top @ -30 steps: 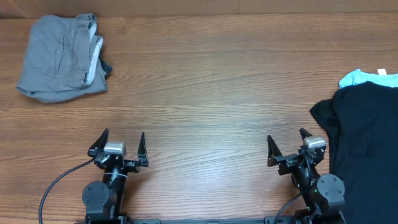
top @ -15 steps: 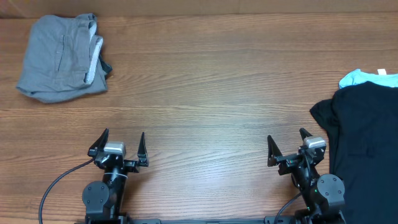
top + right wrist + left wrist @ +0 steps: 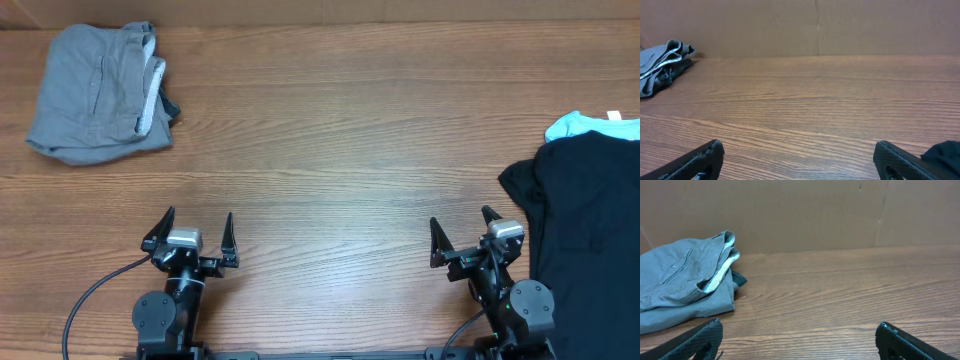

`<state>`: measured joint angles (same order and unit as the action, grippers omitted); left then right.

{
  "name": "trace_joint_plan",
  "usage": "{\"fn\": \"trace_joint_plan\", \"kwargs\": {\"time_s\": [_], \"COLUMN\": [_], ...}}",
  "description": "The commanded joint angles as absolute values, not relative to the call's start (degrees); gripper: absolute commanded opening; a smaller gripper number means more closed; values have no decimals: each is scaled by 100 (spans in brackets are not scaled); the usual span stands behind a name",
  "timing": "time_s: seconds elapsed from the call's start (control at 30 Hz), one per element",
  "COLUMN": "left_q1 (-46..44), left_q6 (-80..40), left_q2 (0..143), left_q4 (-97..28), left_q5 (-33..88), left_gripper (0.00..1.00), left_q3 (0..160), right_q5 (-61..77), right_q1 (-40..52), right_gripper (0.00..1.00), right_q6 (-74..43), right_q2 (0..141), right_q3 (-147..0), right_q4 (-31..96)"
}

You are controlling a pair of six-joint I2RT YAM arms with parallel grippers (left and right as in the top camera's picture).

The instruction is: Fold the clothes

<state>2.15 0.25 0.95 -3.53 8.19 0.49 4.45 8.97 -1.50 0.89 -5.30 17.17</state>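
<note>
A folded grey garment [image 3: 95, 92] lies at the far left of the wooden table; it also shows in the left wrist view [image 3: 685, 282] and the right wrist view [image 3: 660, 65]. A black garment [image 3: 585, 225] lies spread at the right edge, over a light blue one [image 3: 585, 125]; a corner of the black one shows in the right wrist view [image 3: 946, 150]. My left gripper [image 3: 190, 232] is open and empty near the front edge, far from the grey garment. My right gripper [image 3: 462, 232] is open and empty, just left of the black garment.
A brown cardboard wall [image 3: 800, 215] stands along the table's far edge. The wooden table [image 3: 330, 150] stretches between the two garment piles. A black cable [image 3: 85, 300] runs from the left arm's base.
</note>
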Motion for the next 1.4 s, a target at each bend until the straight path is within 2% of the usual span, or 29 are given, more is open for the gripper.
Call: {"fn": "trace_joint_plan", "kwargs": {"time_s": [0.0,0.33,0.47,0.57,0.7,0.87,1.07,1.37], "left_q1": [252,248,250,250,250,250,250,250], "left_q6": [121,38,-910,-1865,-2556,-2460,-1406,-1028], "left_q2": [36,36,36,36,36,36,384,2504], "left_q4": [-362,-353,-342,-290,-213,-301,-1437,-3498], "left_q5": [840,950,1103,1317,1800,2147,2047,1846], "left_gripper": [100,100,100,100,100,100,100,100], "left_q3": [27,30,32,32,38,628,2241,4724], "right_q5": [408,801,1750,2171,2569,2556,2032,1876], "right_q1": [860,862,862,862,860,860,860,860], "right_gripper": [100,100,100,100,100,100,100,100], "right_q6": [-174,-178,-176,-180,-508,-1127,-1378,-1378], "right_q2": [23,23,23,23,23,27,329,2276], "right_q3": [-519,-519,-521,-521,-545,-808,-1614,-3212], "right_q4": [1678,1675,1623,1612,1540,1201,1208,1555]}}
